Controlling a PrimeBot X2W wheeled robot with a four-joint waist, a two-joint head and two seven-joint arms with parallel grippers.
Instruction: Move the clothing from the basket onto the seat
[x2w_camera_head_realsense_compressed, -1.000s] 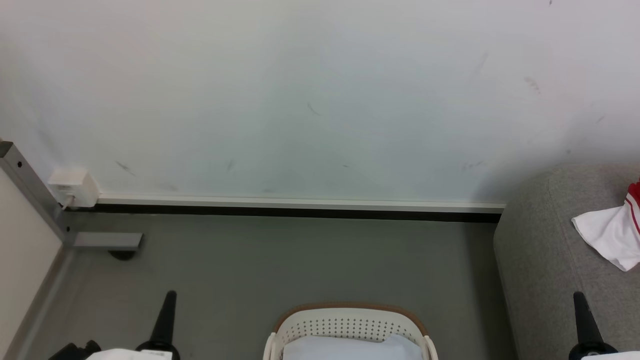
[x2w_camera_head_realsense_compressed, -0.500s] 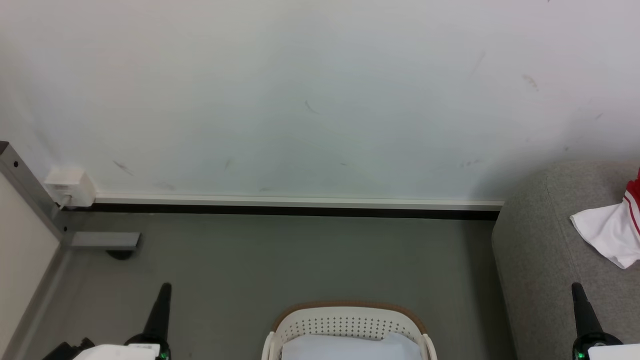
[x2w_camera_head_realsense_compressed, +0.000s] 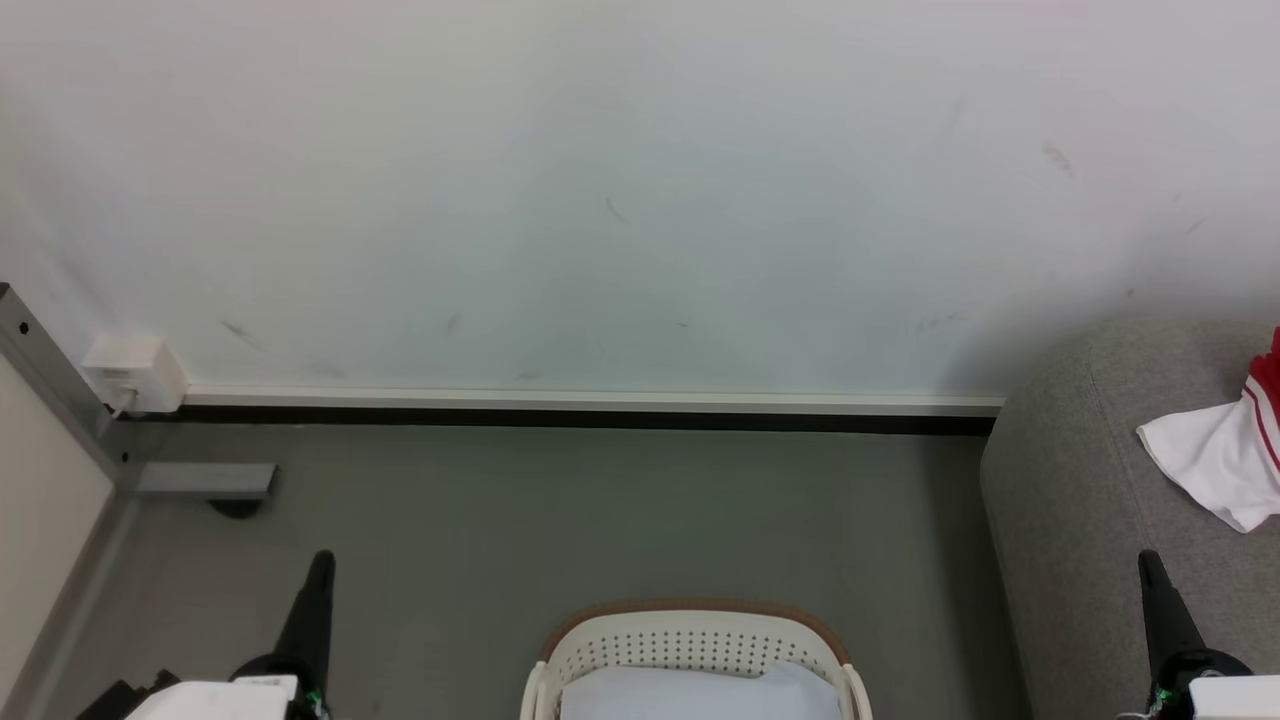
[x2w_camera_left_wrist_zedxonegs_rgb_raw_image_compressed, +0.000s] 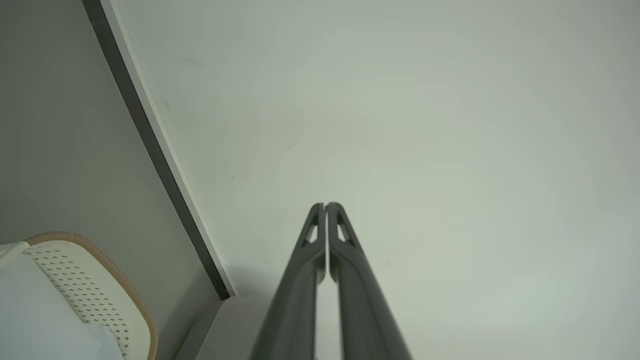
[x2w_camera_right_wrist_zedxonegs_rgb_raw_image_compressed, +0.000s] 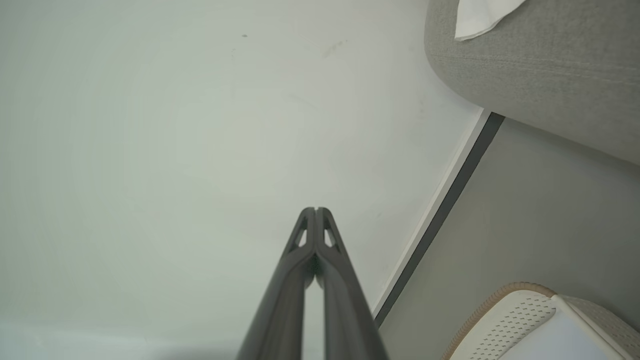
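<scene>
The left gripper (x2w_camera_head_realsense_compressed: 321, 560), its two long dark fingers pressed together on nothing, rises over bare grey floor (x2w_camera_head_realsense_compressed: 600, 510), left of the oval white perforated plastic basket (x2w_camera_head_realsense_compressed: 690, 610) with its tan rim. The right gripper (x2w_camera_head_realsense_compressed: 1148, 562), likewise closed and empty, shows against the rounded edge of the light grey woven sofa seat (x2w_camera_head_realsense_compressed: 1060, 490). The red-and-white clothing (x2w_camera_head_realsense_compressed: 1215, 465) lies on that seat. Pale bluish-white fabric (x2w_camera_head_realsense_compressed: 700, 695) fills the basket. Open floor runs to the black-and-white skirting (x2w_camera_head_realsense_compressed: 600, 410); a grey metal foot (x2w_camera_head_realsense_compressed: 205, 481) juts out at the left.
</scene>
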